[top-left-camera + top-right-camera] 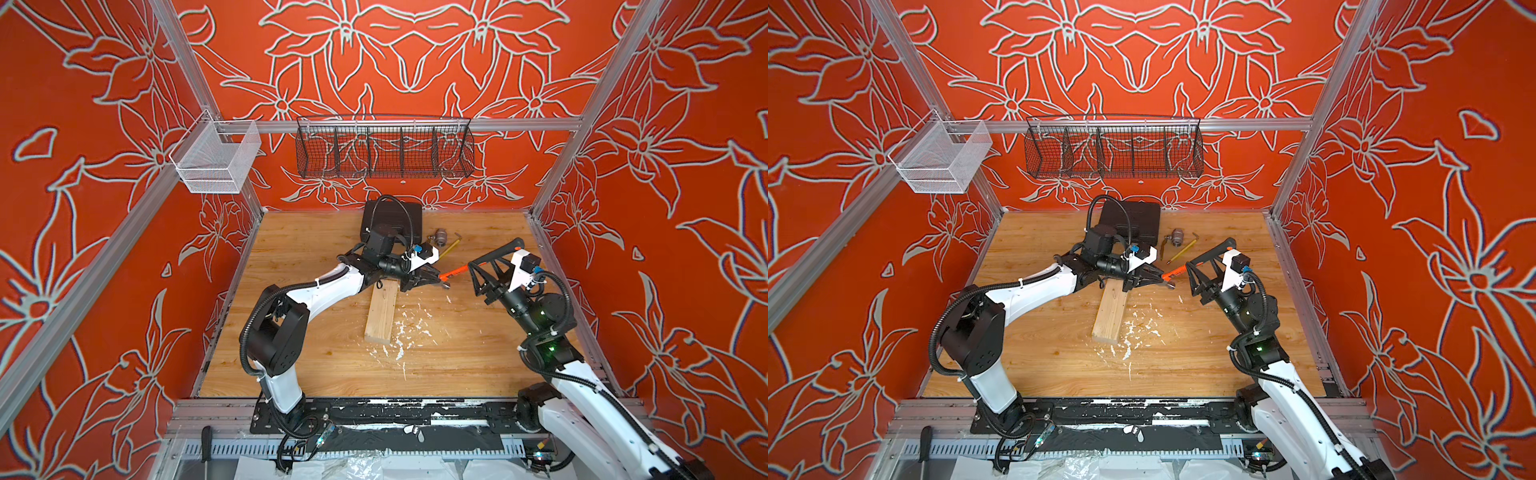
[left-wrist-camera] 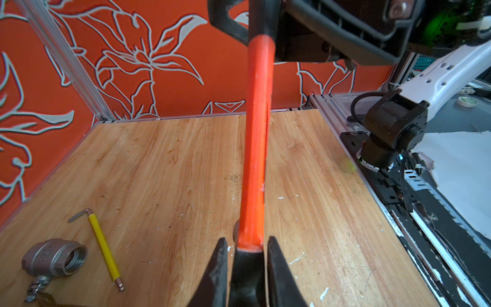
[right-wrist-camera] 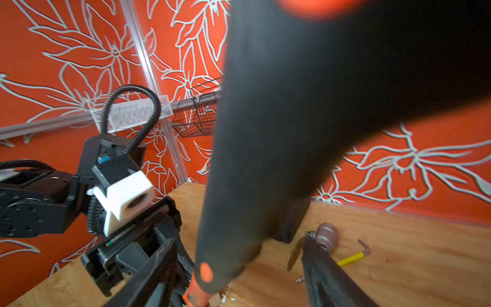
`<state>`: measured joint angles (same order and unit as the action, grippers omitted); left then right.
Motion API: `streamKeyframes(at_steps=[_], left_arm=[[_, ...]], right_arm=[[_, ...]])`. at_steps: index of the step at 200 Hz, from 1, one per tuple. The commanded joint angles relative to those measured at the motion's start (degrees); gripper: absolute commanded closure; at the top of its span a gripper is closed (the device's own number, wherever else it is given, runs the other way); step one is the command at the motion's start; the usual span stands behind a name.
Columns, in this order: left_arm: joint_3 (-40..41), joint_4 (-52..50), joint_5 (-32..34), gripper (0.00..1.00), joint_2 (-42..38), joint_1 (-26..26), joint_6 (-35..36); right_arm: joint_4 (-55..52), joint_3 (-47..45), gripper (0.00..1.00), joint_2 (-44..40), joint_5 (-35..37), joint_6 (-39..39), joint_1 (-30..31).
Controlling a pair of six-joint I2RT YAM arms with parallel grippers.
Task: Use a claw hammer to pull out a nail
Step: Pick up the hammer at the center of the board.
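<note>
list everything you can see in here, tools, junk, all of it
claw hammer: 1, orange handle with black end, spanning between the two grippers
wooden block: 1, pale, flat mid-table
case: 1, black, back of table
valve fitting: 1, grey metal, beside the case
hex key: 1, grey with yellow sleeve, by the fitting
chips: many, white, scattered near the block
white basket: 1, on the side rail
black basket: 1, on the back rail
nail: cannot make out
table: 1, wood grain
left gripper: black, shut on the hammer near its head
right gripper: black, open around the hammer's black end
</note>
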<state>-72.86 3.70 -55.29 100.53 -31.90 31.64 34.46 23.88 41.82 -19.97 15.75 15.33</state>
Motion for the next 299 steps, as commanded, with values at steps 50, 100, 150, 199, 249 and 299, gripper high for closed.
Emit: streamKeyframes(at_steps=[50,100,150,199,249,299], left_arm=[[-3.34,-3.69,-7.70,1.00,-3.50,-0.62,2.38],[-5.10,-6.54,-10.98,1.00,-2.87,-0.27,1.70],[-5.80,-7.03,-12.68,1.00,-2.42,0.43,0.42],[-4.63,-6.32,-10.44,0.74,-2.28,1.31,0.22],[-2.96,-3.81,-5.85,0.48,-3.31,1.88,0.35],[-2.55,-4.83,-3.52,0.48,-1.95,1.94,2.17]], right_arm=[[6.90,6.85,0.51,4.06,-11.41,3.66,-0.12],[5.06,11.05,0.74,5.50,-16.32,4.91,-0.12],[1.81,13.88,0.98,6.62,-19.52,5.52,-0.09],[-1.20,16.34,1.00,7.16,-20.17,5.30,-0.13],[-3.86,19.28,1.00,9.12,-21.16,5.47,0.13],[-6.65,19.18,1.00,13.26,-19.11,2.75,1.97]])
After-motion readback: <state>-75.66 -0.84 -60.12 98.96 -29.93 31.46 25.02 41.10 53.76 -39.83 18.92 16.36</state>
